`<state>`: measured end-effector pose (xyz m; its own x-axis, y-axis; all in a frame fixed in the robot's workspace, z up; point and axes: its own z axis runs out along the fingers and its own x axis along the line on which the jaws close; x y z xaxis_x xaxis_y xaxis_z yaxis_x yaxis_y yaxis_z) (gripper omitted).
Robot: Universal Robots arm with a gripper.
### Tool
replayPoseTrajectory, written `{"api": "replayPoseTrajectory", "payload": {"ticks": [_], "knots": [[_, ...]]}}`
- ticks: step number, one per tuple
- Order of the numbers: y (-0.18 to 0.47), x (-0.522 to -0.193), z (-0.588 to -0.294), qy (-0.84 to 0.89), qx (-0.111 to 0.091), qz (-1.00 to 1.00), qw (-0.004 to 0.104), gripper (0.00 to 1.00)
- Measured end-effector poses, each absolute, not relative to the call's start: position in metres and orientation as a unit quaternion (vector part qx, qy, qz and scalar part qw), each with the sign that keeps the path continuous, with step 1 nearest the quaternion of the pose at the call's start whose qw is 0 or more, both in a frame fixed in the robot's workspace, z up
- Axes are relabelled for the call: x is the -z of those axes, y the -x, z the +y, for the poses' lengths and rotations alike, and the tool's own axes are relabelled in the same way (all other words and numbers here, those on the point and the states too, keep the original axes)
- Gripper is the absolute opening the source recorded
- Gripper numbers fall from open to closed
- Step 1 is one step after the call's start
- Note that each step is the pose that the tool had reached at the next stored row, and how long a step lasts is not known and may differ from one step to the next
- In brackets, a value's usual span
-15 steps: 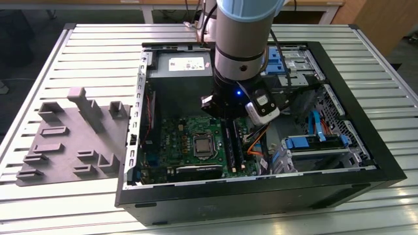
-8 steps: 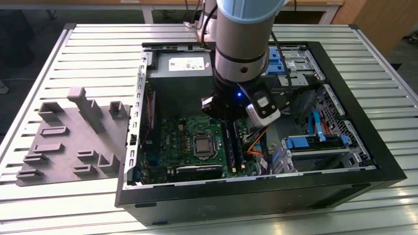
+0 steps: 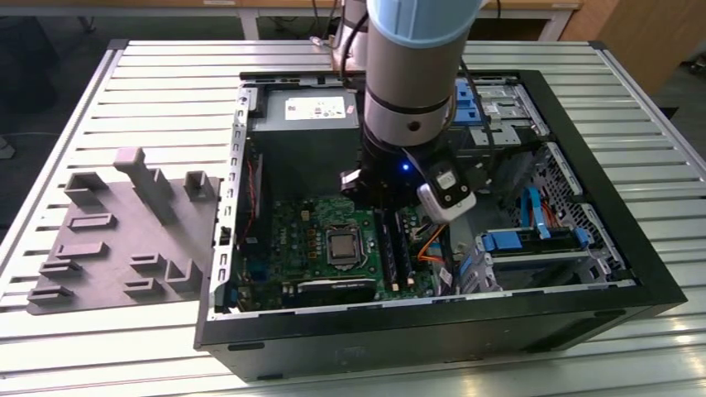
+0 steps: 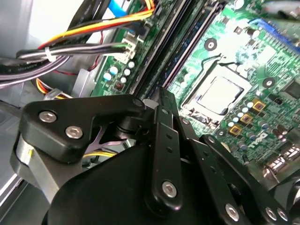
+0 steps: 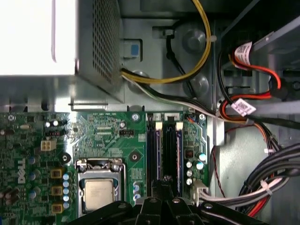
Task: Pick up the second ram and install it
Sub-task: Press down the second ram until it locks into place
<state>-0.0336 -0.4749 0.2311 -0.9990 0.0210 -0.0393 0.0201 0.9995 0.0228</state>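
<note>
A desk [image 3: 132,74] of pale ribbed metal slats carries the scene, gleaming under overhead light. Behind the desk stands a wooden bench [image 3: 276,10] with white legs. Beyond the desk's far corner, at the exterior view's right, stands a brown wooden panel [image 3: 646,33].

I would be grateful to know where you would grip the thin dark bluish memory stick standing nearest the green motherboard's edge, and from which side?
The thin dark bluish memory stick stands on edge in a long black slot, so only its top looks free. Probably grip its long top edge, pinching both flat faces, coming straight down towards the green motherboard.
</note>
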Motion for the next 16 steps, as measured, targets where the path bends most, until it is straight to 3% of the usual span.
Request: {"api": "replayPoseTrajectory", "payload": {"ticks": [16], "knots": [[0.034, -0.231, -0.495, -0.010, -0.011, 1.000, 0.020, 0.11]]}}
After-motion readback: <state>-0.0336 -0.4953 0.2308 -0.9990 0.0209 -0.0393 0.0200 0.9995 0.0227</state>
